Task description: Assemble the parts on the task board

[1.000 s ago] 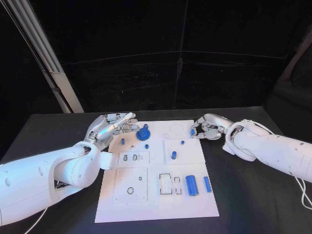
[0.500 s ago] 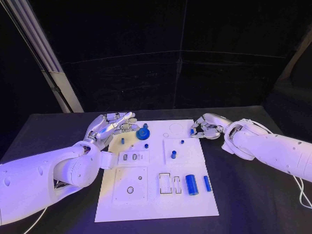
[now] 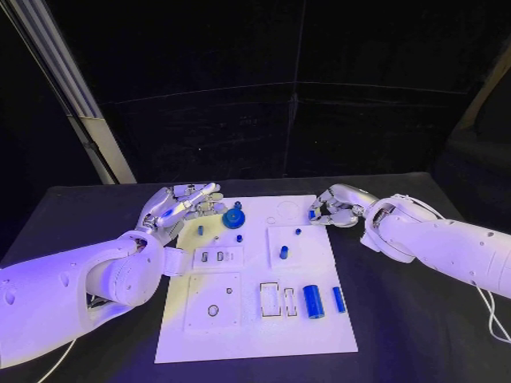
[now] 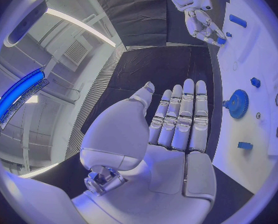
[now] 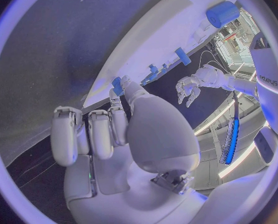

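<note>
Board (image 3: 255, 319): white, mid-surface. Right hand (image 3: 334, 209): at board's far right edge, pinching small blue part (image 3: 314, 214) between thumb and finger. Left hand (image 3: 184, 204): fingers straight, empty, beside gear (image 3: 234, 219), which lies just right of it.
</note>
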Motion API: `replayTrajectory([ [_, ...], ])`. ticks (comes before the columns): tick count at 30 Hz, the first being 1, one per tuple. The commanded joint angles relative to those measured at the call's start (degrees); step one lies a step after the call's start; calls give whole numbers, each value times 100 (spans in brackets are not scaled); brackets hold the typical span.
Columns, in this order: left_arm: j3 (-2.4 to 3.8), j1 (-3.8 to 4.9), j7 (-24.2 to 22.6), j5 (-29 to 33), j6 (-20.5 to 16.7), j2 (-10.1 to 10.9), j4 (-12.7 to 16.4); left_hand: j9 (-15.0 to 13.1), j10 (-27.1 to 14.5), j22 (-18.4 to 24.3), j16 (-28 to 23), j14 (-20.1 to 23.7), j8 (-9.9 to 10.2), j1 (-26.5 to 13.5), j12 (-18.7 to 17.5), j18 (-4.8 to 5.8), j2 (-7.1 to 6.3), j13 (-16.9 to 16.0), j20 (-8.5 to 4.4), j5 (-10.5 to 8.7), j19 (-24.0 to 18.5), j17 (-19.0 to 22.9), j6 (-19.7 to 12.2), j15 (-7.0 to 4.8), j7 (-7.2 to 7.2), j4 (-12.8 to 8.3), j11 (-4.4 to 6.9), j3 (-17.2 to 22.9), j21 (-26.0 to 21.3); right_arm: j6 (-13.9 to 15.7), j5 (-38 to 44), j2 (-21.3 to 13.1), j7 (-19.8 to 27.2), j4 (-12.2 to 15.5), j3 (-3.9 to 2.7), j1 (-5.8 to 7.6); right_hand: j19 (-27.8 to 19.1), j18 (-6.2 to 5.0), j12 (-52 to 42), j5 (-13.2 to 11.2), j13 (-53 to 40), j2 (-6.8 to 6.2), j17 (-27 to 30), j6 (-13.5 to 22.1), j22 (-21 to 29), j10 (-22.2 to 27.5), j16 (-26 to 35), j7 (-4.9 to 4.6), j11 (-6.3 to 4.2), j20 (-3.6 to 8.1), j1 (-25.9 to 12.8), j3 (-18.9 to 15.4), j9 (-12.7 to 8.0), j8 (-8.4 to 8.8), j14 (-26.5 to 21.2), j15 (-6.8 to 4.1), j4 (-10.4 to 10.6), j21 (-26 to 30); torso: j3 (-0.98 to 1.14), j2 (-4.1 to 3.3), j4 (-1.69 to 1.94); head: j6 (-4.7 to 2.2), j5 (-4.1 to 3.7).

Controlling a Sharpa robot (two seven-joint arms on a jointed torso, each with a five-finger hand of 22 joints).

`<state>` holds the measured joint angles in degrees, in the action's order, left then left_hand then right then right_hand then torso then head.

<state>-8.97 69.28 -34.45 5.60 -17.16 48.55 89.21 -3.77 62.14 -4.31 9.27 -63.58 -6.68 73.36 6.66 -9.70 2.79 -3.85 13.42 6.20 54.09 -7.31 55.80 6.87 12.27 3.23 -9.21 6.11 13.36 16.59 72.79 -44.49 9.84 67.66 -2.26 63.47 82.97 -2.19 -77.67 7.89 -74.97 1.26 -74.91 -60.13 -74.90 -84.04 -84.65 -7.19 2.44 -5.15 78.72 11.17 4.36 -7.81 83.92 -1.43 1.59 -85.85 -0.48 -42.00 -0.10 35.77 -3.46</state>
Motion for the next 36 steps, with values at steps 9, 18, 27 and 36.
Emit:
replayTrajectory([
  [9, 5, 12, -13, 112, 49, 42, 18, 6, 17, 9, -39, -25, 44, 46, -15, -89, 16, 7, -3, -21, 36, -7, 20, 3, 27, -32, -8, 0, -33, 621, -88, -169, -697, 1168, -128, 25, 17, -21, -31, 108, -525, 73, -574, -90, -441, 0, -20, 31, -43, 58, 9, 93, 4, 0, 409, -50, -45, -20, -36, 47, 27, -5, 6],
  [18, 6, 24, -2, 261, 58, 66, 35, 6, 17, 9, -39, -25, 44, 46, -15, -89, 16, 7, -3, -21, 36, -7, 20, 3, 27, -32, -8, 0, -33, 448, 135, 282, -1292, 1470, -154, 31, -2, -28, -7, 146, -507, 89, -545, -98, -410, 11, -2, 29, -43, 63, -1, 129, 1, 7, 403, -53, -61, -8, -74, 86, 81, 99, 97],
  [27, 7, 45, -15, 296, 67, 56, -39, 6, 18, 11, -42, -27, 47, 48, -19, -89, 15, 7, -3, -21, 38, -8, 20, 3, 25, -38, -8, 3, -35, 76, 701, 881, -1757, 1486, -73, 13, -9, -30, 12, 171, -494, 101, -519, -93, -399, 20, 13, 28, -43, 66, -7, 159, -3, 19, 398, -53, -74, -3, -86, 99, 89, 200, 233],
  [36, 7, 66, -29, 304, 67, 34, -118, 6, 18, 11, -42, -27, 47, 48, -19, -89, 15, 7, -3, -21, 38, -8, 20, 3, 25, -38, -8, 3, -35, -73, 1105, 1270, -1941, 1395, -1, -138, -22, -35, 31, 174, -480, 93, -501, -85, -379, 29, 24, 19, -36, 66, -48, 164, -7, 32, 394, -51, -67, 5, -74, 91, 79, 275, 343],
])
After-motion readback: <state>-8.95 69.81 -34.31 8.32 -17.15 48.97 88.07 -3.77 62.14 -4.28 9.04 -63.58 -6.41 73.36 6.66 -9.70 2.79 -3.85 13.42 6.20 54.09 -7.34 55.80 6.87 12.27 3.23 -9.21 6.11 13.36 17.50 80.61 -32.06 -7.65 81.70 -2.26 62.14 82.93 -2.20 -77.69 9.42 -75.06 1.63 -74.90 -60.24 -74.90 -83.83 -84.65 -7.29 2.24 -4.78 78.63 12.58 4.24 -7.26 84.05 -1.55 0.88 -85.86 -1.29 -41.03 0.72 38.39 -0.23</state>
